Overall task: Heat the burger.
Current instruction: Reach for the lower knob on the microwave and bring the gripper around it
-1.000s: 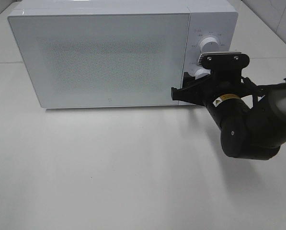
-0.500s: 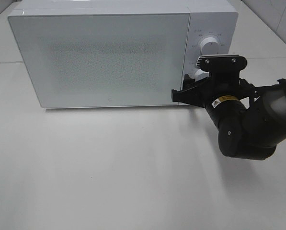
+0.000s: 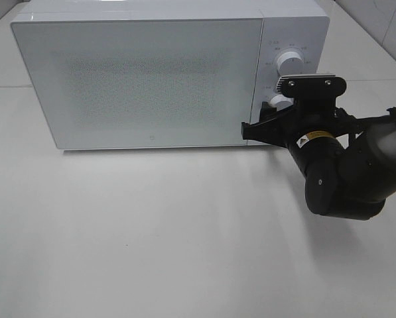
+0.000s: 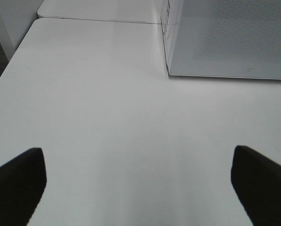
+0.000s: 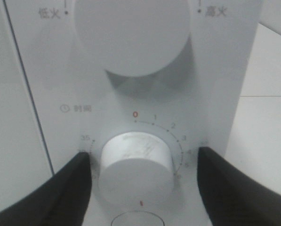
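Observation:
The burger is out of view. The white microwave [image 3: 151, 79] stands with its door shut. My right gripper [image 3: 273, 106] is at the control panel, around the lower timer dial [image 5: 135, 167]. Its two black fingers [image 5: 69, 188] flank the dial, one on each side, and a gap shows on both sides, so it is open. The larger power dial [image 5: 131, 33] sits above it. In the left wrist view my left gripper [image 4: 139, 183] hovers over bare table with its fingers wide open and nothing between them.
The microwave [image 4: 229, 37] takes up the back of the white table [image 3: 151, 232]. A table seam runs behind the microwave's left side. The right arm's dark body [image 3: 347, 175] hangs over the table in front of the panel.
The right wrist has shifted slightly in front of the dial panel, staying at the lower dial. The microwave door remains shut.

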Controlling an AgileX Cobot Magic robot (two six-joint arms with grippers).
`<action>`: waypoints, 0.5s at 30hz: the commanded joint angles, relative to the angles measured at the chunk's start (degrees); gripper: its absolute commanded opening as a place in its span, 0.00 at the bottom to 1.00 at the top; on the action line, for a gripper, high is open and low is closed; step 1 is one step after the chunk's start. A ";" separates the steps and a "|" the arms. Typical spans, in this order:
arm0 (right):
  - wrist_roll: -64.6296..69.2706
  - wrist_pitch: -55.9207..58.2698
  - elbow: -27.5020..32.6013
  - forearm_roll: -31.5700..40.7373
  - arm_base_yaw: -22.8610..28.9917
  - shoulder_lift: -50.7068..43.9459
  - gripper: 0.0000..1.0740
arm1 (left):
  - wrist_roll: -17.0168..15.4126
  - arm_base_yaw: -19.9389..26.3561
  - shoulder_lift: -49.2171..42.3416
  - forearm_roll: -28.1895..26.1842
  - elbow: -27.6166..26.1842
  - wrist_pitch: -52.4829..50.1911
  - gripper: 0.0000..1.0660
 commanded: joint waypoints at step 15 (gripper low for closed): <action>3.32 -8.31 -0.46 -0.29 -0.29 -0.11 0.17 | -0.46 -0.23 -0.80 0.00 -0.06 0.00 0.95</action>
